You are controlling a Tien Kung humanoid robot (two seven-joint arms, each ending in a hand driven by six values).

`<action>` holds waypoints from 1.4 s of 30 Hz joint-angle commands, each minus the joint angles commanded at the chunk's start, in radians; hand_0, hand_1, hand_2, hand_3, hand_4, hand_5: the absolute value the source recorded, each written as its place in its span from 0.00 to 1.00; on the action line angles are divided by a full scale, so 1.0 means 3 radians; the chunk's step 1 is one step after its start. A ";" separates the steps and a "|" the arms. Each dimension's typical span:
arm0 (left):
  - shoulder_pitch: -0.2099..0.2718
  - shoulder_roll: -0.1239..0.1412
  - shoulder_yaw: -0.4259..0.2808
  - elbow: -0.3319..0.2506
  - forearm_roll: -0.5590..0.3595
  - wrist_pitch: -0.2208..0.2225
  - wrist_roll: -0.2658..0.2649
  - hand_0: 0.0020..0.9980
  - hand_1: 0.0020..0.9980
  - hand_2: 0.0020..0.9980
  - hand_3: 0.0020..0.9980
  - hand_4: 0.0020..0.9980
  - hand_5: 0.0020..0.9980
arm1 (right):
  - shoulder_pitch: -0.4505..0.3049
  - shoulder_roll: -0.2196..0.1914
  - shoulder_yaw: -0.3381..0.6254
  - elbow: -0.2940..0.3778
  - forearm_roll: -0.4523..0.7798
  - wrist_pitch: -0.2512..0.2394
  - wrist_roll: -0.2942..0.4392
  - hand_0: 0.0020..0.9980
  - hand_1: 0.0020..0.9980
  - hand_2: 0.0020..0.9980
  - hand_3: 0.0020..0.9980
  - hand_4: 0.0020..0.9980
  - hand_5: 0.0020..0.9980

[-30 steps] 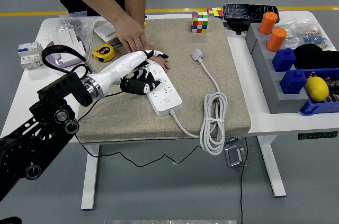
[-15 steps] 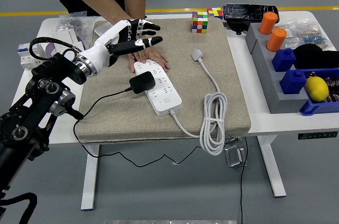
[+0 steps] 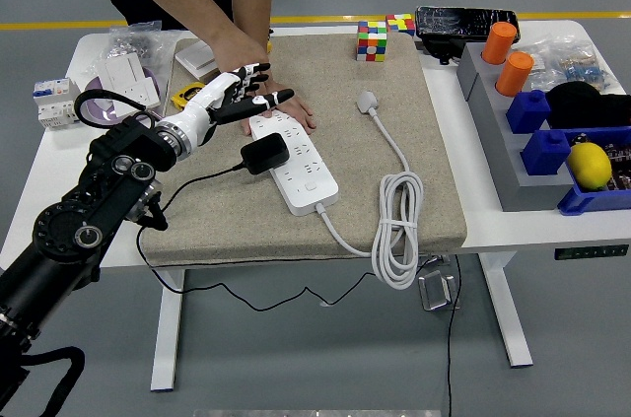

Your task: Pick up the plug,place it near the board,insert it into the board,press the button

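My left hand point(image 3: 235, 95) hovers above the far-left end of the board point(image 3: 294, 161), fingers spread and relaxed, holding nothing. My right arm is not in view.

The plug point(image 3: 265, 154) — a black adapter block — sits on the board's left side, seemingly seated in a socket, its thin black cord point(image 3: 187, 190) trailing off the near-left edge of the beige mat point(image 3: 394, 72). Judgement: insertion looks done; only the button press is left. Which spot on the board is the button, I cannot tell.

Handling estimate for the plug: light, rigid plastic, smooth-sided, so somewhat slippery. If it needs reseating, pinch the 2 long flat sides of the block — never the cord.

A person's hand point(image 3: 286, 113) lies on the board's far end, just under my fingers, steadying it.

The board's own white cable point(image 3: 396, 230) coils on the mat's right side.
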 joint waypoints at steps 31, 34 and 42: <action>-0.0078 -0.0143 0.0576 0.0554 0.1609 0.0645 -0.0077 0.79 0.83 0.79 0.80 1.00 0.36 | 0.0017 -0.0007 0.0009 -0.0016 -0.0003 -0.0006 0.0003 1.00 0.92 0.86 0.86 1.00 1.00; -0.0082 -0.0139 0.0589 0.0572 0.1697 0.0689 -0.0054 0.74 0.79 0.76 0.76 1.00 0.36 | 0.0020 -0.0005 0.0006 -0.0016 0.0003 -0.0006 0.0005 1.00 0.92 0.86 0.86 1.00 1.00; -0.0079 -0.0141 0.0614 0.0632 0.1899 0.0733 -0.0011 0.72 0.77 0.74 0.72 1.00 0.36 | 0.0016 -0.0006 0.0004 -0.0019 0.0012 -0.0009 0.0009 1.00 0.92 0.86 0.86 1.00 1.00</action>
